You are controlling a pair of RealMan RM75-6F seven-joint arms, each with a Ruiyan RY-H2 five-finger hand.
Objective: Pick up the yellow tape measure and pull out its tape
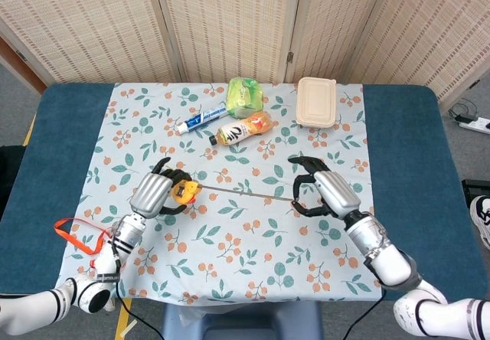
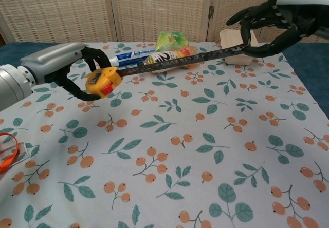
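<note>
My left hand [image 1: 153, 193] [image 2: 67, 70] grips the yellow tape measure [image 1: 183, 193] [image 2: 101, 81], held above the floral cloth at the left. Its dark tape [image 1: 243, 194] [image 2: 177, 61] runs out straight to the right. My right hand [image 1: 325, 193] [image 2: 275, 18] pinches the tape's end between thumb and a finger, with the other fingers spread. The two hands stand far apart, with the tape stretched between them over the table.
At the back of the floral cloth [image 1: 230, 271] lie a toothpaste tube [image 1: 201, 117], a green packet [image 1: 245, 95], an orange drink bottle [image 1: 239, 130] and a beige lidded box [image 1: 316, 102]. An orange lanyard [image 1: 96, 242] lies at the left edge.
</note>
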